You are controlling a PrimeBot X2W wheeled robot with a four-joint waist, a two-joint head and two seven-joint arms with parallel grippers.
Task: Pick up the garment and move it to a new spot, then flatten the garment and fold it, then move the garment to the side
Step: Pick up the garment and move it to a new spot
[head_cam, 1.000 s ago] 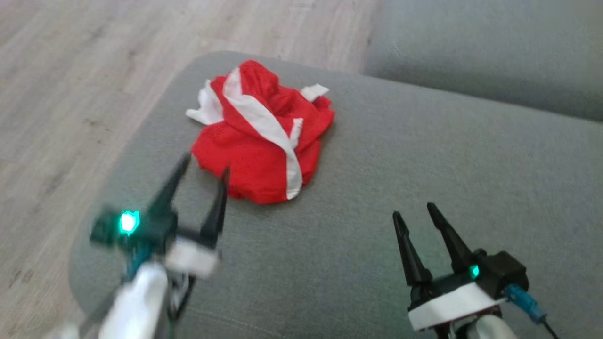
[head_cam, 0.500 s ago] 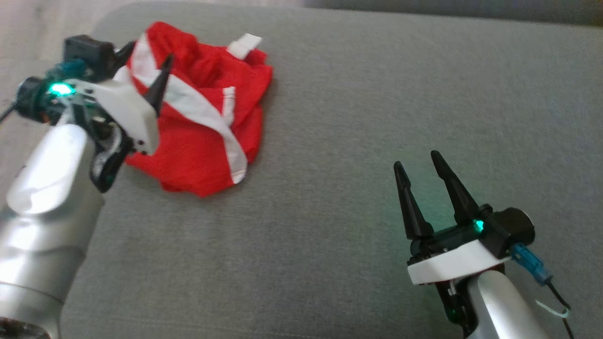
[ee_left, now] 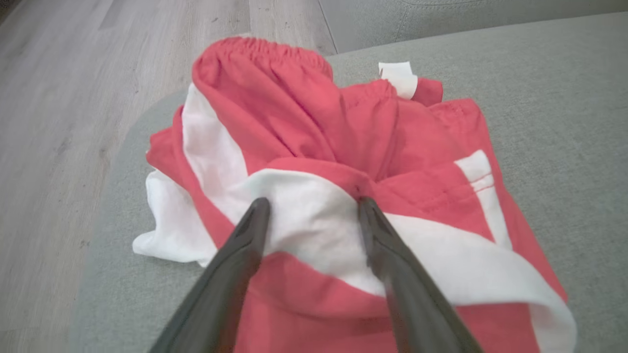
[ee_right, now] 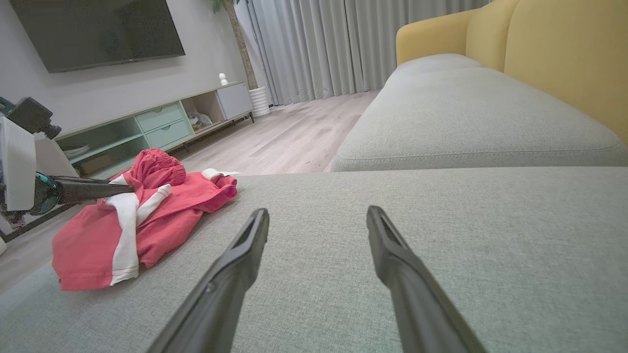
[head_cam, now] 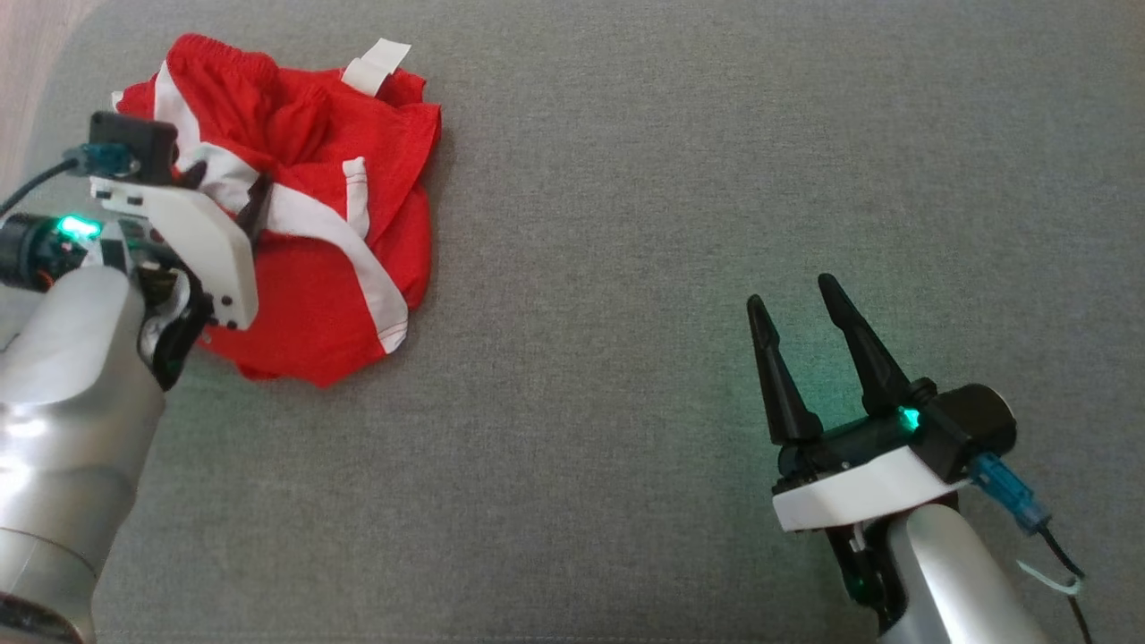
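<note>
A crumpled red garment (head_cam: 331,295) with white bands lies at the far left of the grey sofa cushion (head_cam: 644,179). My left gripper (head_cam: 224,183) is down on it, open. In the left wrist view the garment (ee_left: 304,113) has a raised fold of white band between the two fingers of this gripper (ee_left: 312,203), whose tips touch the cloth without pinching it. My right gripper (head_cam: 791,293) hovers open over bare cushion at the lower right, well away from the garment. In the right wrist view its fingers (ee_right: 318,212) stand wide with nothing between them, and the garment (ee_right: 162,215) lies far left.
The cushion's left edge drops to wooden floor (ee_left: 59,73) just beyond the garment. A second grey cushion (ee_right: 466,113) and a yellow backrest (ee_right: 564,59) lie past the right gripper. A low TV cabinet (ee_right: 157,122) stands across the room.
The head camera has tilted down and turned. My left gripper has travelled from the near side of the garment onto its top, fingers now astride the white band. The right gripper has shifted and sunk a little.
</note>
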